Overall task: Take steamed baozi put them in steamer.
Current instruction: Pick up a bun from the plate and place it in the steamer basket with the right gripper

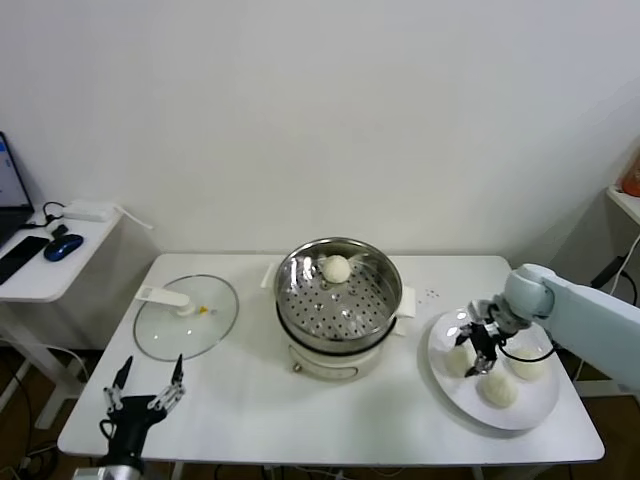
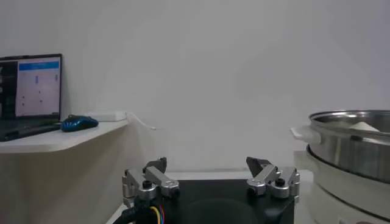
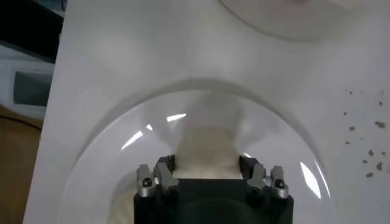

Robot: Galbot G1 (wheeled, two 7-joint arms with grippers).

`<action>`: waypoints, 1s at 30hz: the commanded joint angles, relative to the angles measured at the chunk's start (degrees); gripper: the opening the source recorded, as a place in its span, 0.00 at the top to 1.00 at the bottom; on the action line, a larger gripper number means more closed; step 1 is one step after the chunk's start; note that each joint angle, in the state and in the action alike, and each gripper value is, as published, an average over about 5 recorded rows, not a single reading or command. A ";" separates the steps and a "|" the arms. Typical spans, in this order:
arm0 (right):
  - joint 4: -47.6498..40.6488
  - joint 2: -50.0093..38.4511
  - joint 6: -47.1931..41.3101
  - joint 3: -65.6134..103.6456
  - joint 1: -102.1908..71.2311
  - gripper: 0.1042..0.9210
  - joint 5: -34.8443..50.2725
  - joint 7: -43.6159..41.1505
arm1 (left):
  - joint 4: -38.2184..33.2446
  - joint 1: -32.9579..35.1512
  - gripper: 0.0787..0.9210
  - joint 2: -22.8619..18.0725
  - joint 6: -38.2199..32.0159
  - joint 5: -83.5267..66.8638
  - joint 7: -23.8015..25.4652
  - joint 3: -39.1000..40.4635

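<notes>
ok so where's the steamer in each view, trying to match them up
Head view: the steamer stands mid-table, one baozi inside.
Left wrist view: its steel rim shows at the frame's edge, beyond the open left gripper.
Right wrist view: not in it.
Shared landmark: the white table, also.

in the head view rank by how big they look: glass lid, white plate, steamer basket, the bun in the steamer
1. Steamer basket and white plate: look alike, unsure which is larger.
2. Glass lid: slightly smaller.
3. Bun in the steamer: by far the smallest.
</notes>
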 commanded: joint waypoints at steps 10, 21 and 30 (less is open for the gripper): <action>5.73 -1.37 -3.86 -20.28 30.47 0.29 22.89 0.53 | -0.63 -0.28 0.12 -0.19 -0.01 0.25 0.06 0.18; 5.53 12.80 -4.83 -33.58 48.25 0.29 39.77 2.08 | -1.44 -1.48 0.12 -0.83 0.97 2.22 -0.15 0.78; 0.04 25.53 -6.52 -31.38 43.31 0.29 41.95 4.14 | -1.84 -1.71 0.12 -1.41 1.13 4.59 -0.20 1.65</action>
